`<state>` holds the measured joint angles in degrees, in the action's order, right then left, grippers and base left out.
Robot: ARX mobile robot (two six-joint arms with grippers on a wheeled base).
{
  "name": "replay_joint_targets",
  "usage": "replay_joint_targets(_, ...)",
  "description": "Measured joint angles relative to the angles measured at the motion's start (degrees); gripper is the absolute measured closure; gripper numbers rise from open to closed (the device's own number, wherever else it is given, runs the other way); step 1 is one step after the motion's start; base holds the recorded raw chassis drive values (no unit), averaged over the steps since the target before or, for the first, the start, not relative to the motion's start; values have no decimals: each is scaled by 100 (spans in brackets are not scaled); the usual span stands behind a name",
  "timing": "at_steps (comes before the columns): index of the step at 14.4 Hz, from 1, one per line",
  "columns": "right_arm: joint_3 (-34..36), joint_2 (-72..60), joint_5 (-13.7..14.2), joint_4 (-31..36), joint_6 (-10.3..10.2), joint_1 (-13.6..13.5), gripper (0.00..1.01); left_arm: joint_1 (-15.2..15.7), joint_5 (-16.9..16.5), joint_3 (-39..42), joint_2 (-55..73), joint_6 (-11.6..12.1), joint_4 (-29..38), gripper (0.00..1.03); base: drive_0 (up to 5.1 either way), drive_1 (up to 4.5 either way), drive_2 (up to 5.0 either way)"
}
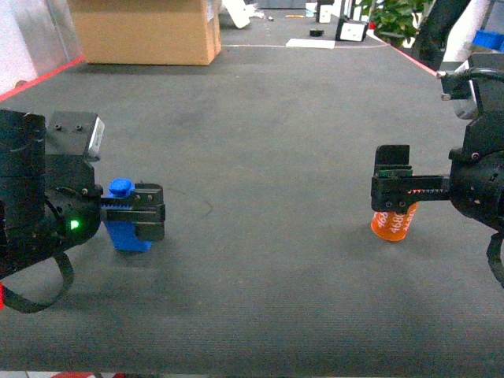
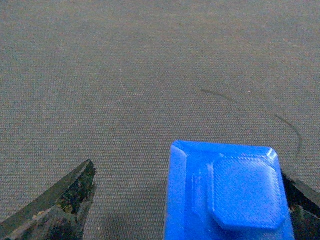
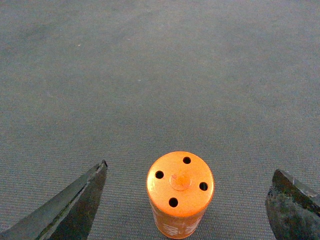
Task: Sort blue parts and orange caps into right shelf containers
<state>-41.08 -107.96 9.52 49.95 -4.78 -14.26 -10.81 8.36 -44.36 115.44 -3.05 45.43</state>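
A blue part (image 1: 126, 233), a block with a raised knob on top, stands on the dark mat (image 1: 260, 157) at the left. My left gripper (image 1: 146, 214) is down around it and open. In the left wrist view the blue part (image 2: 227, 195) lies against the right finger (image 2: 302, 200), with a wide gap to the left finger (image 2: 65, 200). An orange cap (image 1: 394, 223) stands upright at the right, under my open right gripper (image 1: 391, 190). The right wrist view has the orange cap (image 3: 180, 192) centred between the two fingers and touching neither. The right shelf containers are not clearly in view.
A cardboard box (image 1: 146, 30) stands at the back left of the mat. Red tape lines (image 1: 409, 57) mark the mat's side edges. Small items and a plant (image 1: 394, 16) lie beyond the far edge. A blue patch (image 1: 490, 38) shows at the top right.
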Motion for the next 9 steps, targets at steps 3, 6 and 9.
replay_joint_targets(3, -57, -109, 0, -9, -9, 0, 3, 28, 0, -160, 181, 2, -59, 5, 0, 0, 0)
replay_joint_targets(6, -214, -393, 9, -107, -11, 0, 3, 50, -2, -232, 356, 0, -107, 5, 0, 0, 0)
replay_joint_targets(9, -868, -1102, 142, -448, -284, 4, 3, 52, -52, -455, 463, -111, -179, 5, 0, 0, 0)
